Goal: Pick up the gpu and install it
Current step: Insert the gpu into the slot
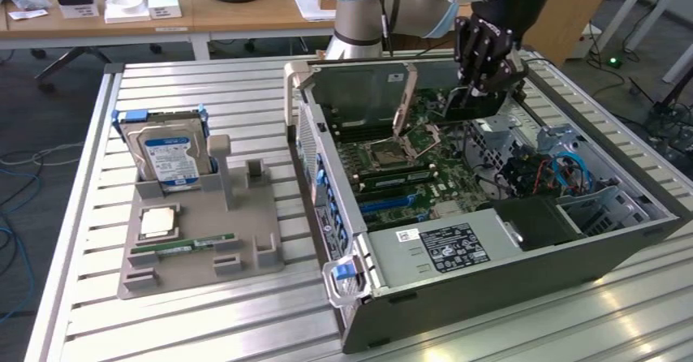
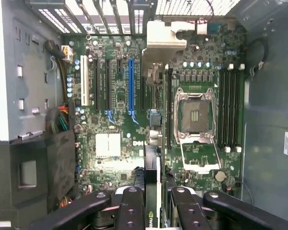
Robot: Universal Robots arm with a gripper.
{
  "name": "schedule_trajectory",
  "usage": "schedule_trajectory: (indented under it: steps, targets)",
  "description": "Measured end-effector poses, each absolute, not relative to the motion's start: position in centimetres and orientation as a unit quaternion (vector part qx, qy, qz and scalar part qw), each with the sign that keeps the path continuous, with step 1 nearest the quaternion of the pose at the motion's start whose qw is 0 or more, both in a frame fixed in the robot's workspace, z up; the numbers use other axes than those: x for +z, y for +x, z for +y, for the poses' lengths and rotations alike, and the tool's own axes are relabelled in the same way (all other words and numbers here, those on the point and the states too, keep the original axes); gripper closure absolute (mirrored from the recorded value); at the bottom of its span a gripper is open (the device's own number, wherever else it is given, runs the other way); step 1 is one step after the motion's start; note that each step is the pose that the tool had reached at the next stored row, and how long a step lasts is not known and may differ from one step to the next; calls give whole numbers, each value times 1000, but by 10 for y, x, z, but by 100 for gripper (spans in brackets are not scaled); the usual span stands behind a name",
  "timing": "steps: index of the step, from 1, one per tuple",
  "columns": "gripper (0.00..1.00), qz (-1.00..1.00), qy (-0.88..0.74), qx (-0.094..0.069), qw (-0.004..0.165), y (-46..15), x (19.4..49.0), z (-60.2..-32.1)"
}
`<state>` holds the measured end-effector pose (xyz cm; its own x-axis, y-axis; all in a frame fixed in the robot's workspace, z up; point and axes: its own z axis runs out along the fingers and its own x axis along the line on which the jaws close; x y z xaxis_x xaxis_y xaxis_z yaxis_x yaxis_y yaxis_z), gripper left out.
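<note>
1. Pickup looks done: the black two-finger gripper [image 1: 482, 90] pinches the thin dark-green-and-black gpu card [image 2: 152, 191] edge-on
2. Left to do: seating it, it hangs above the green motherboard [image 2: 110, 143] in the open grey metal case [image 1: 488, 297]

Ribbed metal table [image 1: 162, 329], matt plastic tray [image 1: 195, 279], glossy black gripper [image 2: 152, 195]

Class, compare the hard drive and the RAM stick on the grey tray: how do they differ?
The hard drive stands upright in its slot; the RAM stick lies low. The hard drive is boxy with a blue-white label; the RAM stick is slim and green. Both sit on the grey tray.
</note>
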<state>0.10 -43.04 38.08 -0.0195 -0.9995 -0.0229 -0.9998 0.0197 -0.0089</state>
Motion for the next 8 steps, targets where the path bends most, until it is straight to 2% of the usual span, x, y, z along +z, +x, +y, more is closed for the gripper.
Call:
schedule_trajectory:
  steps: [8]
  targets:
    - [74,714,-700,5,11,-4,377,-432]
